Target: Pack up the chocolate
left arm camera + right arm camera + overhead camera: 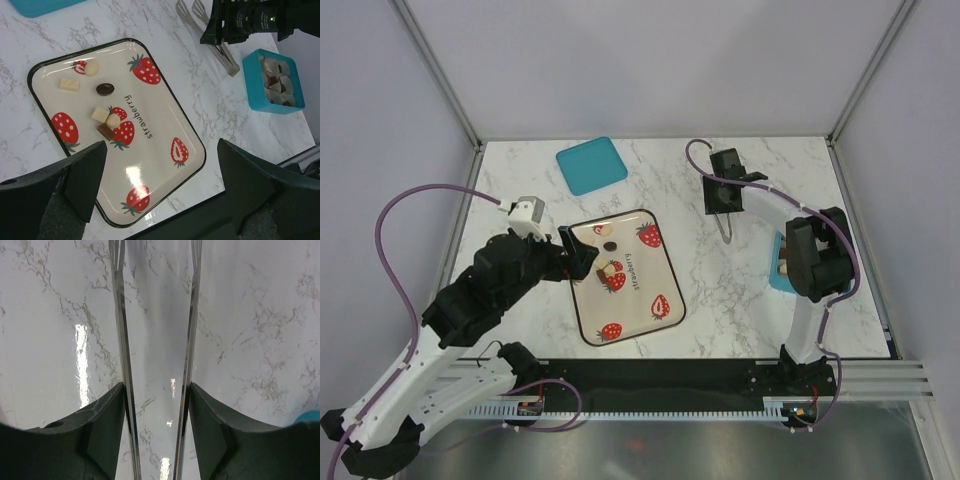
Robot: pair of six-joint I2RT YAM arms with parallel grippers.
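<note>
**A:** Two arms to cover, top view first. How do they stand?

**B:** The left arm (470, 295) is raised high and stretches toward 1 o'clock. It brings the left gripper (576, 256) to the 9 o'clock edge of the tray (655, 272). The right arm (817, 258) rises from its base, folds at the elbow and reaches toward 11 o'clock. The right gripper (724, 196) points down at the table (740, 300), and the tongs (725, 232) trail from it toward 6 o'clock.

**A:** And the chocolates?

**B:** A few chocolates (609, 270) sit in the tray's 9 o'clock half. A teal box (774, 282) at the tray's 3 o'clock is half hidden behind the right elbow. A teal lid (591, 165) lies at the tray's 11 o'clock.

**A:** What does the left wrist view add?

**B:** The left jaws stand wide and empty, with the tray showing between them. Six pieces can be counted on the tray, some cream and some dark brown, three of them bunched together by a strawberry print. The box shows whole in this view, at 3 o'clock, with more pieces packed inside.

**A:** And the right wrist view?

**B:** Only that view shows the grip. Both fingers (100, 435) press the outer sides of the tongs' two arms. The two arms run toward 12 o'clock, a narrow gap apart, over bare marble. A sliver of teal shows at 4 o'clock.
</note>
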